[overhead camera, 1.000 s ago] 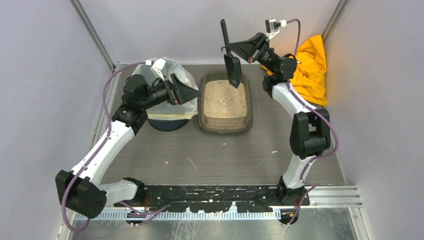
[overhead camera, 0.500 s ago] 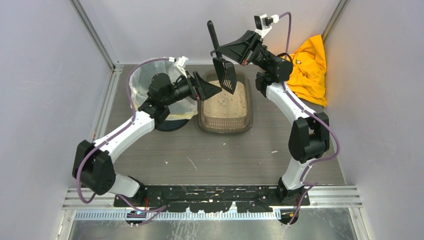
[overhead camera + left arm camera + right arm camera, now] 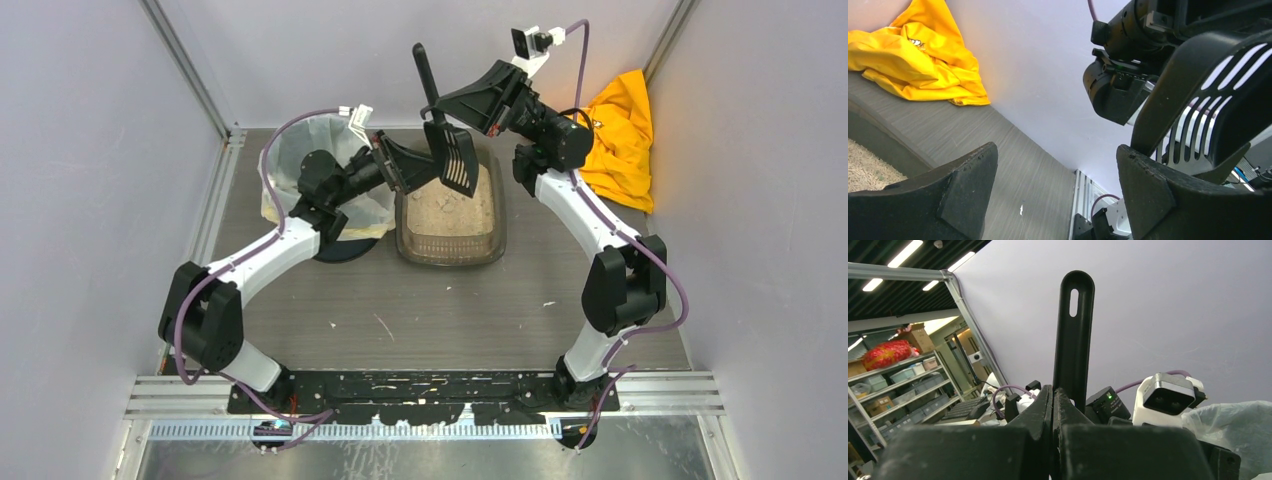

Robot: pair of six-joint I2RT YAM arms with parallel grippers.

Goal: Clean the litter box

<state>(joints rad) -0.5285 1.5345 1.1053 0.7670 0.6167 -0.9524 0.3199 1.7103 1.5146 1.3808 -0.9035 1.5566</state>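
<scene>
The litter box, a shallow brown-grey tray of pale granules, sits at the back middle of the table. Above its back half hangs a black slotted scoop, head down and handle up. My right gripper is shut on the scoop's handle. My left gripper stands open just left of the scoop's head. In the left wrist view the scoop rises just past the right finger of the left gripper, and nothing lies between the jaws. The tray's wall shows at lower left.
A round bin with a white bag liner stands left of the tray, under my left arm. A crumpled yellow cloth lies at the back right corner. Small white specks dot the table in front of the tray.
My left arm has swung right from over the bin to the scoop's head. My right arm has carried the scoop a little left.
</scene>
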